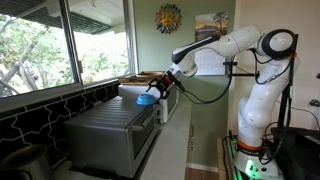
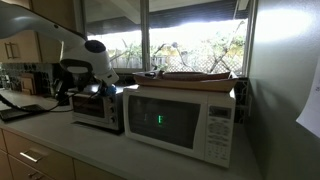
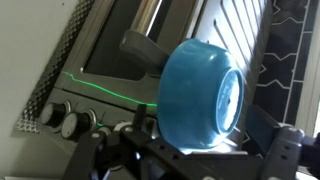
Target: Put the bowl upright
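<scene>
Two dark fingers of the hand stood up from the bottom edge of the wrist view, one at either side of the bowl. The bowl filled the middle of that frame, upside down, its rounded bottom facing up and its open mouth facing down. So the task was not yet done. The straddling stance looked chosen so that a turn of the wrist could bring the mouth upward. Whether the fingers pressed on the bowl or stood just off it I could not tell; the contact spots were lost in shadow.

Behind the bowl lay the grey appliance, with its knobs at the lower left.

In an exterior view the bowl was a blue spot just left of centre, at the top of the appliance. It sat directly under the hand, and the white arm reached in from the right. Whether it rested on the metal or hung just above was unclear. Farther back, the window filled the upper left.

In an exterior view the appliance stood on the counter just beside the white microwave; the bowl could be made out there.
</scene>
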Tool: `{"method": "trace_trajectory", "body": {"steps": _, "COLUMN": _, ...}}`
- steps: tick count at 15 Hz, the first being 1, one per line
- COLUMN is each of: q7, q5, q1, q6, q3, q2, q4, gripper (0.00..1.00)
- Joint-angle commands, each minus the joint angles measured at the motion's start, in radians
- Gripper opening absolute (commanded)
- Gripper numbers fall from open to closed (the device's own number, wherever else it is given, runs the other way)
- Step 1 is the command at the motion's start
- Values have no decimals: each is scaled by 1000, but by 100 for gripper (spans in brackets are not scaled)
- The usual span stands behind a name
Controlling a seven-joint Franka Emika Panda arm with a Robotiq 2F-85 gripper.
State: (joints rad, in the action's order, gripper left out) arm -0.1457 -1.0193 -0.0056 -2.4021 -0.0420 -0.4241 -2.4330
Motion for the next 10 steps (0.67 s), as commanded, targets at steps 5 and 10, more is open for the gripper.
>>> {"method": "trace_trajectory", "body": {"steps": 5, "q7": 235, "q5": -327, "q1": 11, "q6": -21, "q3": -12, "q2": -24, "q4": -84, "gripper": 100}}
{"method": "trace_trajectory", "body": {"steps": 10, "q7": 357, "q5": -500, "q1": -6, "q6": 2, "q3": -10, "q2": -17, "q4": -108, "gripper": 89}}
